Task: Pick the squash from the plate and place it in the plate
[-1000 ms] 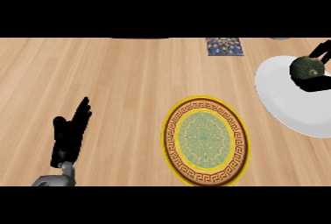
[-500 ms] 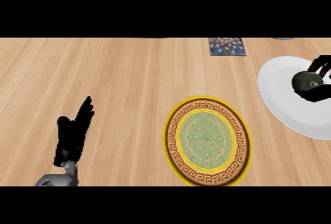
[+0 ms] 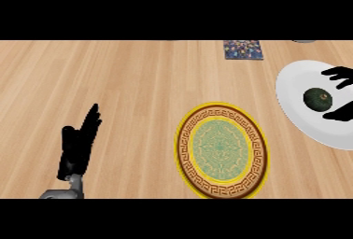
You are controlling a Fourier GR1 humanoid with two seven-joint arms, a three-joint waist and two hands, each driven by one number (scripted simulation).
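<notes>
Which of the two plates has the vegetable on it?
The plain white plate at the right edge holds the squash; the gold-rimmed patterned plate does not.

The left hand [image 3: 79, 147] rests open near the lower left, fingers straight and pointing far, grey wrist below it. The right hand [image 3: 342, 77] shows at the right edge, fingers and thumb spread apart.

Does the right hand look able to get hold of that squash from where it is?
Probably yes. The right hand is already over the white plate, with fingers above the squash and the thumb below it, and nothing lies between them. It has just let go of it.
</notes>
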